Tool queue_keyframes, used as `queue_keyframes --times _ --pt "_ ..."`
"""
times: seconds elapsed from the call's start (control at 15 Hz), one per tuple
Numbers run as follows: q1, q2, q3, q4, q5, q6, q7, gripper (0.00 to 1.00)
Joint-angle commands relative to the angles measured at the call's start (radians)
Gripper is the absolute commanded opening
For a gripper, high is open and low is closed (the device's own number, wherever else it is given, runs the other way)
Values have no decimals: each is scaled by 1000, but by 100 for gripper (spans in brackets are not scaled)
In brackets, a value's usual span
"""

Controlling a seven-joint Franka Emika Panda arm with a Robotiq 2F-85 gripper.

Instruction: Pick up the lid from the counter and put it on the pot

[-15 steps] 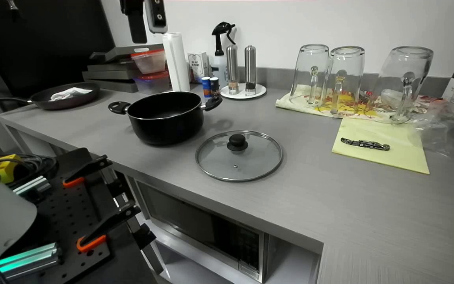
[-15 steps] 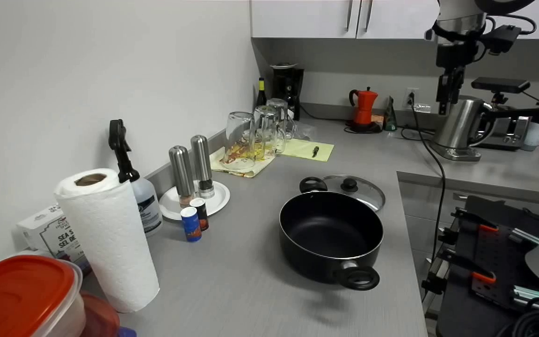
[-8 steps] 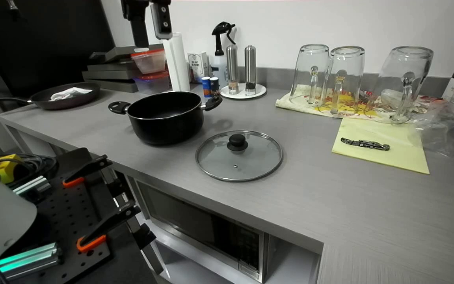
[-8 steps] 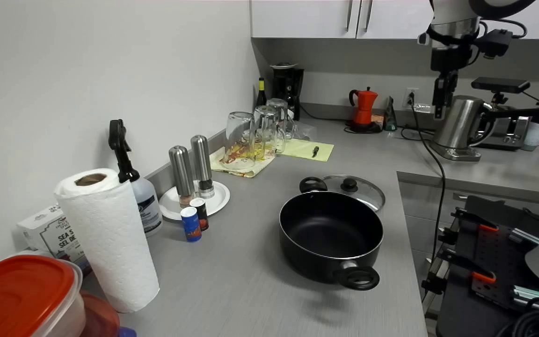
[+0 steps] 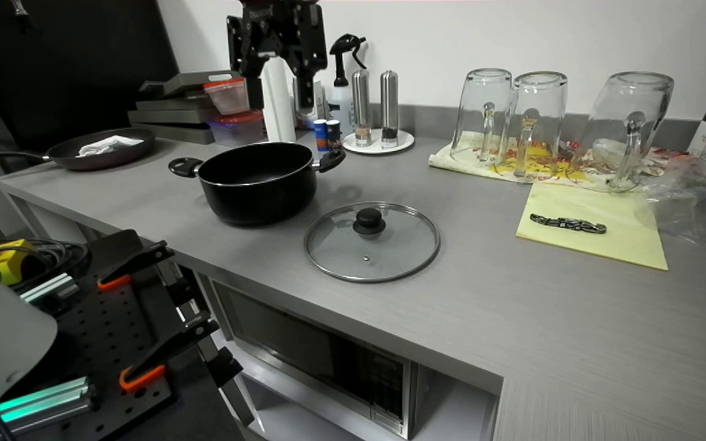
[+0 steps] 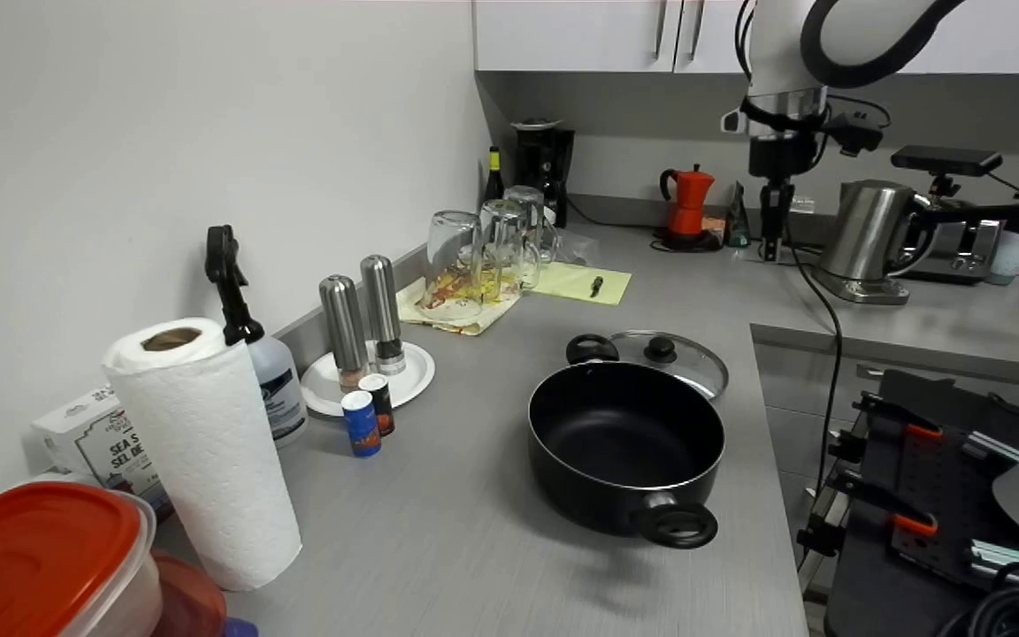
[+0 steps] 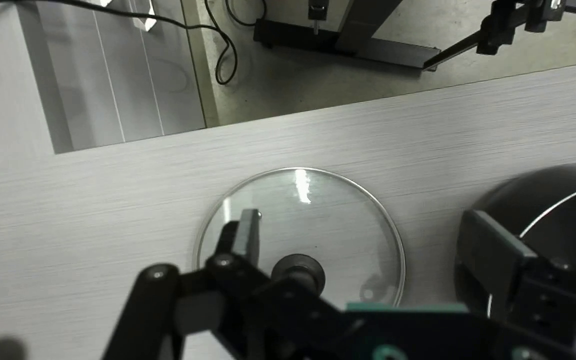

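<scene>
1. Spread and empty, the gripper (image 5: pixel 280 95) is hovering near the top of an exterior view.
2. The lid (image 5: pixel 372 246) is lying mid-frame, its knob (image 5: pixel 369 220) (upright) probably demanding a centred descent.

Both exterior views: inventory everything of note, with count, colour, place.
counter: 1, grey, along wall
pot: 1, black, on counter
lid: 1, clear, on counter by pot
frying pan: 1, dark, counter end
paper roll: 1, white, near wall
tubs: 2, red-lidded, by roll
spray bottle: 1, pale, near wall
plate: 1, white, near wall
mills: 2, silver, on plate
shakers: 2, blue, black, by plate
mugs: 3, clear, on patterned cloth
sheet: 1, yellow, by mugs
moka pot: 1, red, beyond lid
kettle: 1, silver, beyond lid
toaster: 1, silver, by kettle
microwave: 1, dark, below counter
tool: 1, black, open above counter
arm: 1, white, above tool
</scene>
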Motion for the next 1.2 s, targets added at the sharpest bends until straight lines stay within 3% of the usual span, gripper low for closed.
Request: queue_keyframes --times 0.0,0.53,1.13 --pt "17 185 -27 119 87 15 -111 100" --pt "-29 505 2 326 226 31 -239 100" --pt "-102 722 59 465 224 145 -288 100"
